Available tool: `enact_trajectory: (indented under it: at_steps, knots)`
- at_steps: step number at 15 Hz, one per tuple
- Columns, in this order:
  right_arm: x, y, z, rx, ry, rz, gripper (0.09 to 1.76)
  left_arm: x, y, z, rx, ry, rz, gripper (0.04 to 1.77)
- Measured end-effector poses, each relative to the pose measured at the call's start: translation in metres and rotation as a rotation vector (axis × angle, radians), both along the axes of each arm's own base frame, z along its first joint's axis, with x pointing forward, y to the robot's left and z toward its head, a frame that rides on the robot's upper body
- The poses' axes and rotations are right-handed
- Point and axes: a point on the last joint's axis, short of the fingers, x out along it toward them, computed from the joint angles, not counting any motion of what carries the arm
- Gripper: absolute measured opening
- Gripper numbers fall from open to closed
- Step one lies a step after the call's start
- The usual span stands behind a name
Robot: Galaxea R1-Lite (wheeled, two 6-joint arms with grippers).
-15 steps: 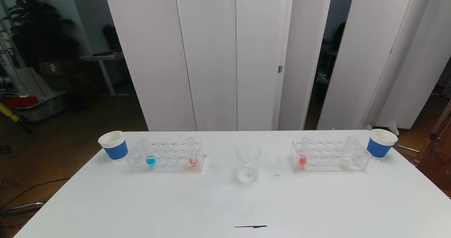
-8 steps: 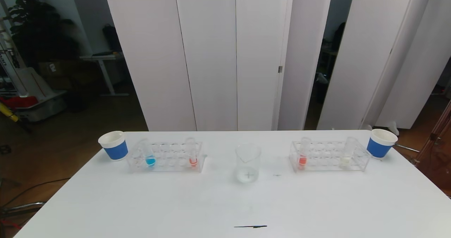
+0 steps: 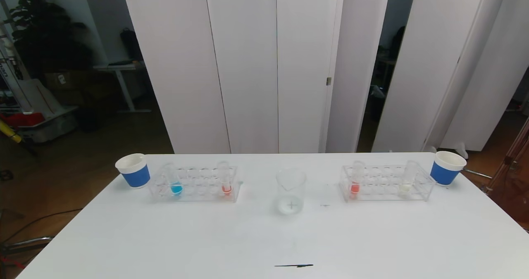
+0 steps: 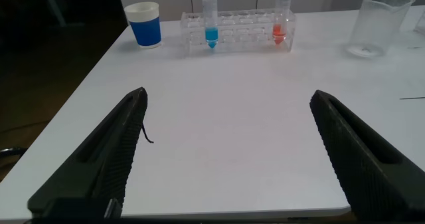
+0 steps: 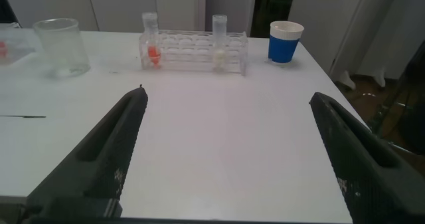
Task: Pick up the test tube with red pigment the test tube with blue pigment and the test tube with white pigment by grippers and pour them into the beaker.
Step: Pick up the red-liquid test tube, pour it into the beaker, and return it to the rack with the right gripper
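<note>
Nearest, the left claw (image 4: 226, 151) and right claw (image 5: 226, 151) both hang at the near edge of the white tabletop (image 3: 264, 237), fingers spread wide apart and holding nothing. Between that edge and the glassware lies a broad bare stretch of tabletop. Farther on, the beaker (image 3: 291, 191) stands in the middle. To its left a clear rack (image 3: 194, 184) holds the test tube with blue pigment (image 3: 175, 180) and a red test tube (image 3: 225, 179); to its right a second rack (image 3: 386, 183) holds another red tube (image 3: 355, 180) and the test tube with white pigment (image 3: 407, 179). A blue-banded cup (image 3: 133, 170) sits near the left edge, its twin (image 3: 447, 168) near the right edge.
</note>
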Motion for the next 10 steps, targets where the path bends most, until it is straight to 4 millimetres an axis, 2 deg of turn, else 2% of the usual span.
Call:
enact_trajectory:
  at_steps: [2, 6, 8, 10]
  knots:
    - [-0.003, 0.0, 0.017, -0.001, -0.011, 0.001, 1.75, 0.0, 0.0, 0.0, 0.0, 0.0, 0.0, 1.75]
    - [0.001, 0.0, 0.077, 0.0, -0.04, 0.003, 1.75, 0.0, 0.0, 0.0, 0.0, 0.0, 0.0, 1.75]
    - [0.011, 0.0, 0.111, 0.002, -0.045, 0.007, 1.75, 0.0, 0.0, 0.0, 0.0, 0.0, 0.001, 1.75]
    - [0.03, 0.0, 0.142, 0.005, -0.047, 0.01, 1.75, 0.0, 0.0, 0.0, 0.0, 0.0, 0.0, 1.75]
